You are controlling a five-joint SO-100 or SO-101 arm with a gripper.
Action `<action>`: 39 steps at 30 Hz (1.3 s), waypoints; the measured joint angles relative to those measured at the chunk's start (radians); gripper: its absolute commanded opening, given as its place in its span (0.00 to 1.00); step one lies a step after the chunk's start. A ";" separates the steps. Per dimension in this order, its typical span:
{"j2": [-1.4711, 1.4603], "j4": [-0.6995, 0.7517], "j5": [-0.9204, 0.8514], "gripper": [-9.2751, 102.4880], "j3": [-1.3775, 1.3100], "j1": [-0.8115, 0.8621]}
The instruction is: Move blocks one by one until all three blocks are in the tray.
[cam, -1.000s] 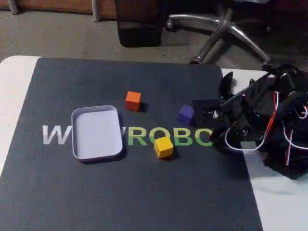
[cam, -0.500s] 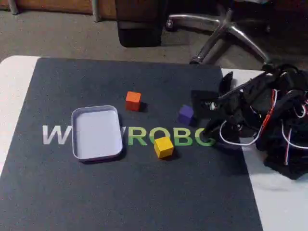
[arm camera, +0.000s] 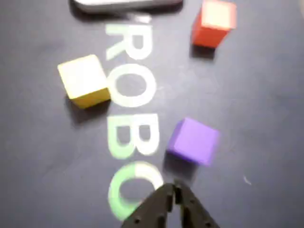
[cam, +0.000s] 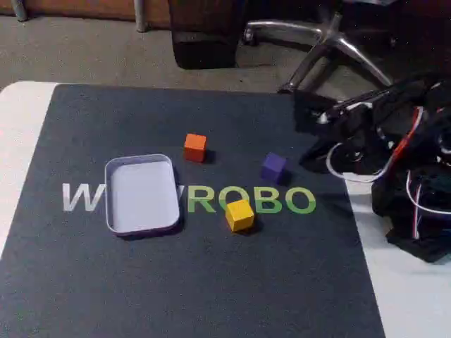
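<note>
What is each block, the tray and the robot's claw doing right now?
orange block: on the mat, outside the tray.
purple block: on the mat, nearest the gripper.
yellow block: on the mat, on the green lettering.
tray: upright, no blocks inside.
gripper: shut, holding nothing.

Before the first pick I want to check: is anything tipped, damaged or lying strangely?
Nothing stands out. The small orange cube, yellow cube and purple cube sit flat and apart on the dark mat; the pale rectangular tin tray lies level and holds nothing.
</note>
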 measured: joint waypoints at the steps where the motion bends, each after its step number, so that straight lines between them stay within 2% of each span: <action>1: 0.000 0.038 0.000 0.02 -0.037 0.000; 6: -0.156 0.121 0.017 0.02 -0.219 -0.018; 18: -0.819 0.129 0.199 0.03 -0.653 -0.074; 28: -1.068 0.003 0.219 0.05 -0.652 0.005; 32: -1.083 -0.075 0.222 0.06 -0.615 0.054; 39: -1.035 -0.164 0.112 0.06 -0.466 0.146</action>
